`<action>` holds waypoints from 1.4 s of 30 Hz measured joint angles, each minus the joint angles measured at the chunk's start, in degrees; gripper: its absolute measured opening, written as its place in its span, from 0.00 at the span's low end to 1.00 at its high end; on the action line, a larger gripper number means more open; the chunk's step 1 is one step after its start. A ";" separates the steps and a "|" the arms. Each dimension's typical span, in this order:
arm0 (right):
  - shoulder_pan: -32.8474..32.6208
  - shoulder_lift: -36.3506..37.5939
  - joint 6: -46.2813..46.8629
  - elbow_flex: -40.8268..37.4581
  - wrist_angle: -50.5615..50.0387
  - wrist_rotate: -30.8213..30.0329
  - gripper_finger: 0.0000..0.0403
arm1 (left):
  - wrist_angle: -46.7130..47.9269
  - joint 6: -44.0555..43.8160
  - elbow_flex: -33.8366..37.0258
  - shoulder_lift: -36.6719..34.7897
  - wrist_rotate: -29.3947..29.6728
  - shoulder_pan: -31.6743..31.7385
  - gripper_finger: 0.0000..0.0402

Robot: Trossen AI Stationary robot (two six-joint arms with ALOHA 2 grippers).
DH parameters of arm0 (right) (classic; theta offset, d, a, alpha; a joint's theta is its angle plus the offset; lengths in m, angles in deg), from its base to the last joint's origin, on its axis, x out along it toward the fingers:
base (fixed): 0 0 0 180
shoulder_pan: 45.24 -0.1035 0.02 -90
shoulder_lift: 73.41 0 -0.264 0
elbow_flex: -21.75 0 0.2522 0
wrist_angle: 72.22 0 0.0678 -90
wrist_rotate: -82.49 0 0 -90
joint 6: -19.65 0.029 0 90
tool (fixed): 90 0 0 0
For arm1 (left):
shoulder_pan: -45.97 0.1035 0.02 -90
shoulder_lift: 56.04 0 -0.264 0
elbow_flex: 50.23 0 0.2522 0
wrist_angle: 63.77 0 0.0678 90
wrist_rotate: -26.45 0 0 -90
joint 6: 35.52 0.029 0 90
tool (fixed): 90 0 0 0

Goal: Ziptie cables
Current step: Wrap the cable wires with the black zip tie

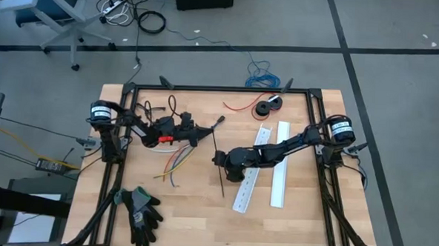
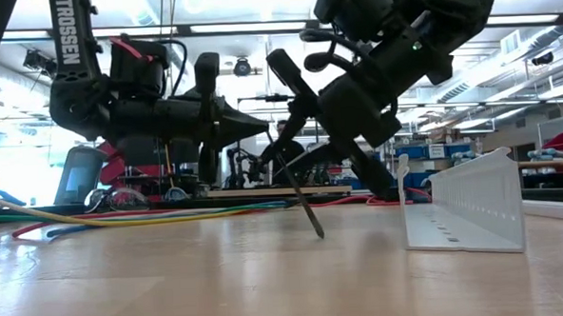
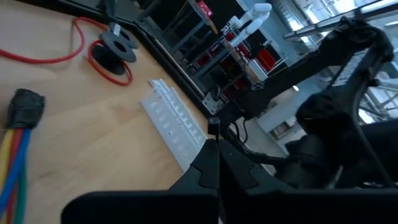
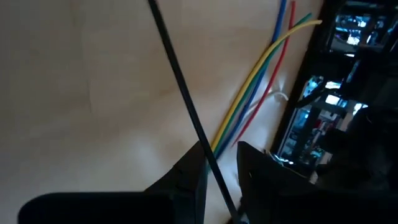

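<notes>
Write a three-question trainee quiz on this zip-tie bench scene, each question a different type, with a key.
1. True or false: the right gripper holds the black zip tie.
2. Multiple choice: the pair of gloves lies (a) near the front-left corner of the table, (b) on the white rails, (c) beside the black spool.
3. Fill in: the cables lie below the ___ gripper in the high view.

Key: 1 false; 2 a; 3 left.

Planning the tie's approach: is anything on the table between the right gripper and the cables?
Nothing visible. The right gripper, part open around a black zip tie, faces bare tabletop toward the cables, which the left gripper holds.
</notes>
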 joint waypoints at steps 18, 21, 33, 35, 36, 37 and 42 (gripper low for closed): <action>-7.04 0.00 16.24 0.00 0.08 -2.53 0.18 | 4.18 2.01 0.02 0.01 -4.50 4.61 0.00; -7.62 0.00 18.74 0.00 0.12 -2.11 0.18 | 4.00 1.96 0.02 0.00 -4.50 4.63 0.00; -6.83 0.00 23.62 -0.02 1.67 1.05 0.05 | -0.72 -1.19 0.02 0.02 -3.04 4.04 0.00; -6.01 0.00 22.91 -0.02 1.67 1.44 0.05 | -1.30 -1.29 -0.04 0.00 -3.02 3.57 0.00; -5.62 0.00 22.52 -0.02 1.63 1.83 0.05 | -1.50 -1.36 -0.04 0.00 -3.03 3.29 0.00; -5.23 0.00 22.28 -0.02 1.57 2.08 0.05 | -1.89 -1.47 -0.04 0.00 -2.99 3.05 0.00; -4.48 0.00 23.32 -0.02 1.71 3.08 0.05 | -2.01 -1.34 -0.09 0.00 -2.73 2.14 0.00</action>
